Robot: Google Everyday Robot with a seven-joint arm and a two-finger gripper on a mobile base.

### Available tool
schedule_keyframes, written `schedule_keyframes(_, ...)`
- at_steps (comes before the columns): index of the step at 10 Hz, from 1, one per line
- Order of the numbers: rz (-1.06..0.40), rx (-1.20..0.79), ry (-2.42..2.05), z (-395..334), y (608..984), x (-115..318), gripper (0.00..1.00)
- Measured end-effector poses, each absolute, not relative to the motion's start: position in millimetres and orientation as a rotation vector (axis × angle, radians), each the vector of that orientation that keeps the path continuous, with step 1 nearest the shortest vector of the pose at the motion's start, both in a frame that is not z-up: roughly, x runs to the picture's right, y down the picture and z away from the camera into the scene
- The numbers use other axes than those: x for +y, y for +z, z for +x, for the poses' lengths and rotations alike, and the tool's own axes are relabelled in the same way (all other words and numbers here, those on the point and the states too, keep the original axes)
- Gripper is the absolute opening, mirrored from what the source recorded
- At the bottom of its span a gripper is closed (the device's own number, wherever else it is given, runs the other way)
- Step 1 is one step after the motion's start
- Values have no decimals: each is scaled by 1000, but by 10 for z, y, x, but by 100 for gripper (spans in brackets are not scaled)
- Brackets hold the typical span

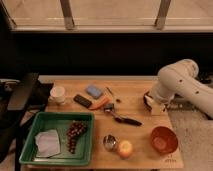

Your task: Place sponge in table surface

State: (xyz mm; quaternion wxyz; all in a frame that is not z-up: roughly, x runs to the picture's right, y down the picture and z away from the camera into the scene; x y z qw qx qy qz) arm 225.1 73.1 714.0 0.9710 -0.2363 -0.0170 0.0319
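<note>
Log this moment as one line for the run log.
sponge: on table, far side | gripper: near table's right edge, apart from sponge

1. Arm (182,82): cut off by the frame edge at 3 o'clock; the base is not seen.
2. Gripper (151,101): located at the 3 o'clock edge of the table (137,102), largely masked by the wrist; the dark bowl beneath it is partly hidden.
3. Dark furniture (20,95): cut off at 9 o'clock; its kind cannot be determined.
4. Thin item (109,91): placed at 3 o'clock of the sponge (93,91); too small to be identified.
5. Pale crumpled item (48,142) in the green tray (60,117): cloth or paper cannot be distinguished.
6. Small round tin (109,142): its contents cannot be discerned.
</note>
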Motion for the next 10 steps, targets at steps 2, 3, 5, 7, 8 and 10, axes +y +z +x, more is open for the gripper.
schedule_keyframes(2,-473,-37,81,1847,7370,586,65)
schedule_keyframes(3,-482,-33,100,1685,7507,494,65)
schedule_keyframes(5,-519,-16,206,1373,7779,311,65)
schedule_keyframes(7,-583,-22,311,1024,7934,234,65)
schedule_keyframes(8,-590,-24,321,989,7947,224,65)
schedule_keyframes(10,-594,-17,324,1029,7941,239,65)
